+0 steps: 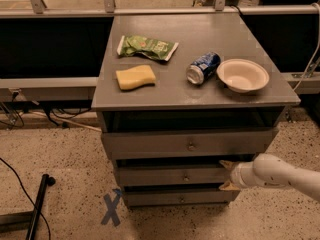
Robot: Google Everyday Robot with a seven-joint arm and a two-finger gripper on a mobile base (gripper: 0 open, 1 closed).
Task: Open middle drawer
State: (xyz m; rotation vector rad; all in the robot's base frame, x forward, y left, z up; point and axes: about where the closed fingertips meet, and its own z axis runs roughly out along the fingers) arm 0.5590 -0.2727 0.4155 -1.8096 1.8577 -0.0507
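Note:
The grey cabinet [150,91] has three drawers stacked in its front. The middle drawer [160,176] is a wide flat grey front with a small round knob [186,176] at its centre. My gripper [226,175] comes in from the right on a white arm [280,175]. It is at the right end of the middle drawer's front. Its two tan fingertips [226,164] are spread apart, one at the front's top edge and one at its bottom edge. It holds the drawer's front between them. The gripper is well to the right of the knob.
On the cabinet top lie a green snack bag [147,47], a yellow sponge [135,77], a blue can on its side [203,67] and a white bowl [243,74]. The top drawer [150,145] and bottom drawer [160,197] have like knobs. A blue tape X [111,209] marks the floor; a black stand [37,204] is at the left.

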